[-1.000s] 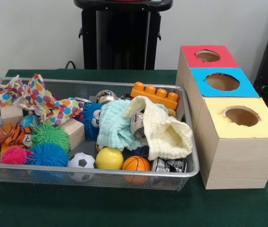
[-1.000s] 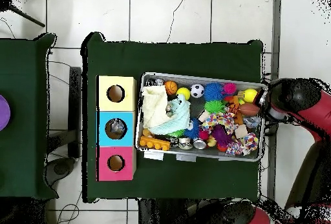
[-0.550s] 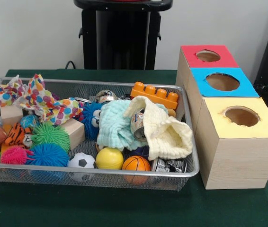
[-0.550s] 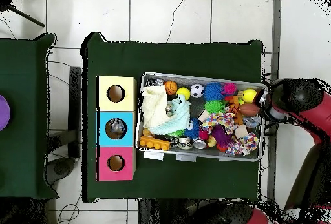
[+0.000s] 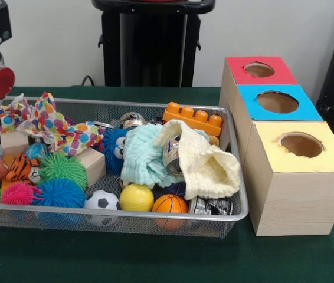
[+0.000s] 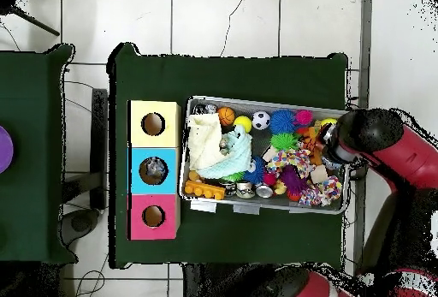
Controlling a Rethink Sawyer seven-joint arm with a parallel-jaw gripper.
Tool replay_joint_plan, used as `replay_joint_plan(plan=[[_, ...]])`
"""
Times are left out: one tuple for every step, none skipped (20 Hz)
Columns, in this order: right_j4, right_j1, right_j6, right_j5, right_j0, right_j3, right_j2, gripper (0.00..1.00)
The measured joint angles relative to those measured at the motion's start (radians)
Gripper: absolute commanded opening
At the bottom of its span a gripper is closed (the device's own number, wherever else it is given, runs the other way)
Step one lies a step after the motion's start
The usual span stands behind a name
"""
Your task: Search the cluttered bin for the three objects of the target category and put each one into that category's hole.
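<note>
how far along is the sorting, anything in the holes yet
Possibly one item: in the overhead view something pale shows inside the blue box's hole, while the yellow box's hole and red box's hole look empty. Nothing is visibly in hand; the arm is over the end of the bin away from the boxes, its gripper hidden. The bin is full of clutter, so most of the searching and placing remains.

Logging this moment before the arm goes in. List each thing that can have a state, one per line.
Wire mesh bin: full, cluttered.
Red-topped box: hole open, inside not visible.
Blue-topped box: hole open, something inside.
Yellow-topped box: hole open, inside not visible.
Cream knitted cloth: crumpled over a can.
Robot arm: over the bin's end, gripper hidden.
</note>
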Motion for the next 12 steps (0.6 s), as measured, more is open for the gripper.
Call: replay_joint_plan(plan=[[0.012,0.0,0.028,-0.013,0.012,0.019,-0.004,0.0],[0.017,0.0,0.042,-0.018,0.017,0.025,-0.005,0.0],[0.022,0.001,0.055,-0.023,0.021,0.03,-0.006,0.0],[0.026,0.001,0.069,-0.028,0.025,0.034,-0.006,0.0],[0.03,0.001,0.083,-0.033,0.029,0.039,-0.005,0.0],[0.036,0.003,0.105,-0.039,0.033,0.044,-0.006,0.0],[0.038,0.003,0.11,-0.04,0.033,0.045,-0.005,0.0],[0.04,0.005,0.118,-0.041,0.033,0.046,-0.005,0.0],[0.045,0.013,0.13,-0.043,0.03,0.046,-0.006,0.0],[0.046,0.015,0.132,-0.044,0.029,0.046,-0.006,0.0],[0.047,0.019,0.134,-0.045,0.027,0.046,-0.006,0.0],[0.048,0.023,0.135,-0.047,0.025,0.046,-0.006,0.0]])
